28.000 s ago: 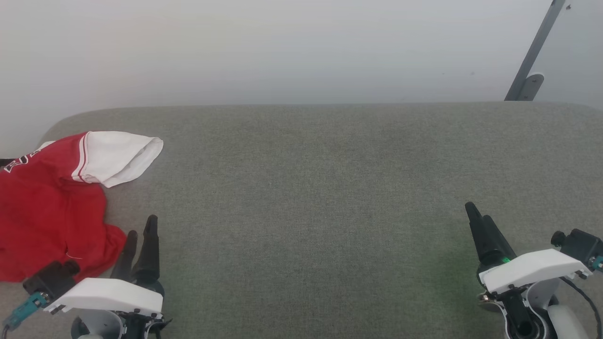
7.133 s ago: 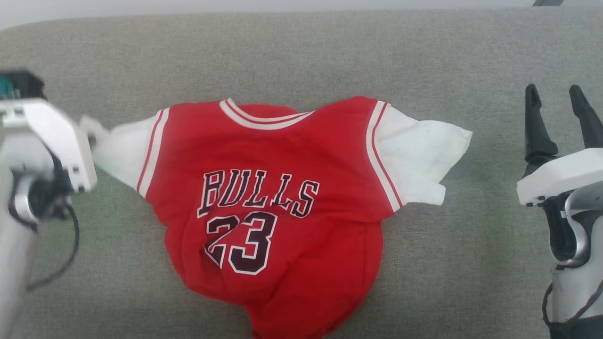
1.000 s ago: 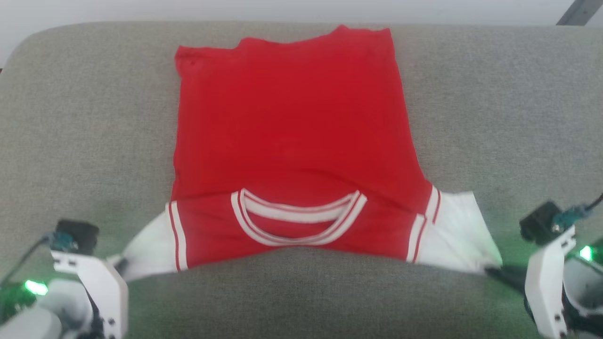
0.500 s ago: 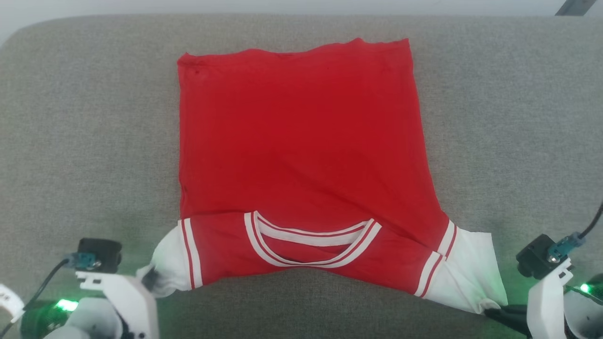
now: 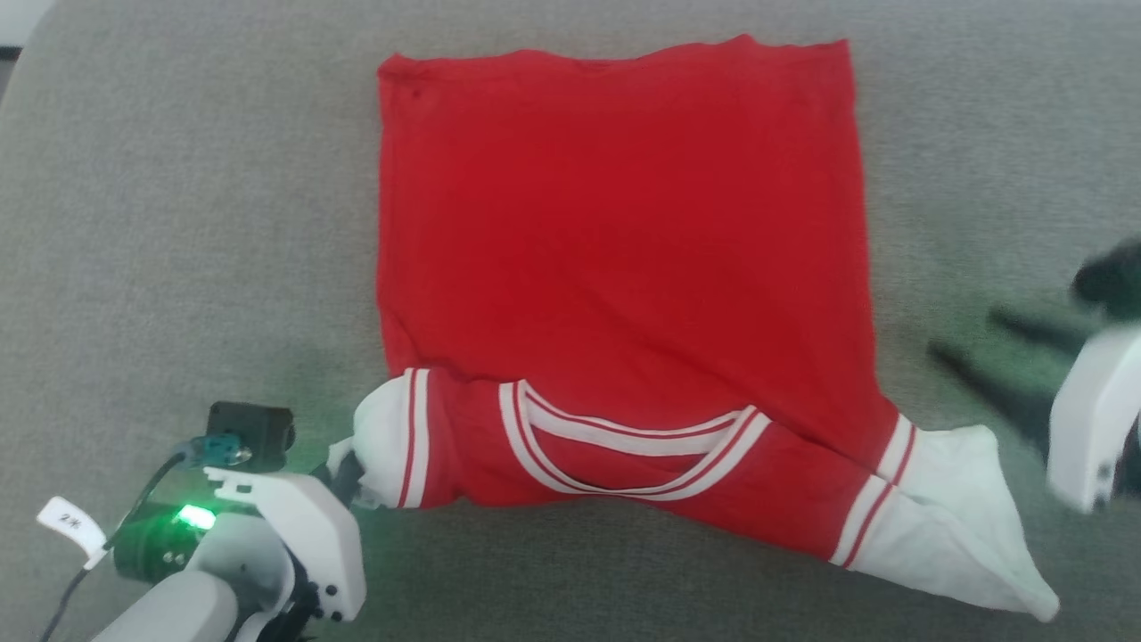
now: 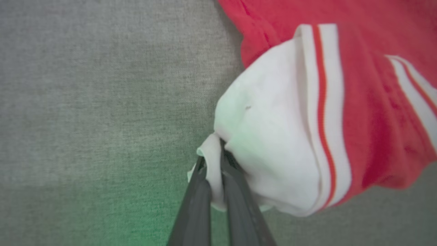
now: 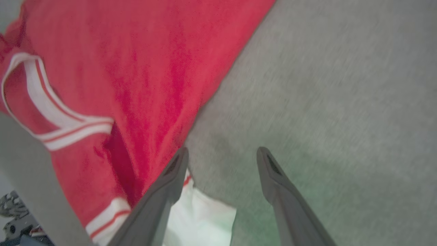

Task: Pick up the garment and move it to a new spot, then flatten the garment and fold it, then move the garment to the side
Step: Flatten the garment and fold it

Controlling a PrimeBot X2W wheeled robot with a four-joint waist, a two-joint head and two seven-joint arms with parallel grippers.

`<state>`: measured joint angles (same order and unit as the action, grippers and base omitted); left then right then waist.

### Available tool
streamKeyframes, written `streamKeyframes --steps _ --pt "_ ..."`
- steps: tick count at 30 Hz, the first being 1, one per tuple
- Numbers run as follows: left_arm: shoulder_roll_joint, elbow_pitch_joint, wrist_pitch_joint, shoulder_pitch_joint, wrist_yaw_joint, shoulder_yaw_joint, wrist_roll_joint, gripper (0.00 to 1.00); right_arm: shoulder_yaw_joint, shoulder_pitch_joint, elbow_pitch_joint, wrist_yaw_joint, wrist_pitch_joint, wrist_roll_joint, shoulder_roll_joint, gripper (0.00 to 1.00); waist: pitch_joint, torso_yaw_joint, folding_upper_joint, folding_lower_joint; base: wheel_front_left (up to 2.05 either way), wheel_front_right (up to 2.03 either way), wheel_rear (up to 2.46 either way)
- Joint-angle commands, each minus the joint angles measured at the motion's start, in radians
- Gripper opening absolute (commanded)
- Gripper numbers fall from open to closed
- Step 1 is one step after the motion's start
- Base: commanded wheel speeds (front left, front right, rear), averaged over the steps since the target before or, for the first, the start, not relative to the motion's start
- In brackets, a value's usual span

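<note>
The shirt lies flat in the middle of the cushion, collar toward the near edge. The left hand pinches its left sleeve. The right hand is spread, near the other sleeve.

Head view: light is even and diffuse, fairly bright, with no hard shadows. Green LED on the left arm tints the surface around it. Fainter green patch by the right gripper. Right gripper smeared by motion blur, its fingers mere dark streaks. Garment fairly sharp, thin soft shadow along its near edge.

Left wrist view: soft focus overall. Green cast at the bottom, spilling onto the sleeve. Left gripper close to the lens, soft-edged.

Right wrist view: motion blur across surface and garment, worst toward the top right. Fingers crisper, green tint between them.
</note>
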<state>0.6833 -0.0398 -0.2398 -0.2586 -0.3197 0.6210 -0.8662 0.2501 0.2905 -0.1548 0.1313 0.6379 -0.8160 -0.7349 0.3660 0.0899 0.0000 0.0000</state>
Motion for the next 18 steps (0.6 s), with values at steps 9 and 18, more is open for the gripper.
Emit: streamKeyframes --steps 9,18 --pt "-0.086 0.040 0.004 -0.098 0.047 0.053 0.035 0.00 -0.118 0.312 0.171 -0.001 0.036 0.235 0.208 1.00 0.050 0.104 0.0000 0.0000 0.00 0.00 0.00" --pt "-0.165 0.095 0.015 -0.170 0.102 0.104 0.049 0.00 -0.139 0.629 0.637 -0.001 0.089 0.398 0.243 1.00 0.097 0.229 0.0000 0.0000 0.00 0.00 0.00"
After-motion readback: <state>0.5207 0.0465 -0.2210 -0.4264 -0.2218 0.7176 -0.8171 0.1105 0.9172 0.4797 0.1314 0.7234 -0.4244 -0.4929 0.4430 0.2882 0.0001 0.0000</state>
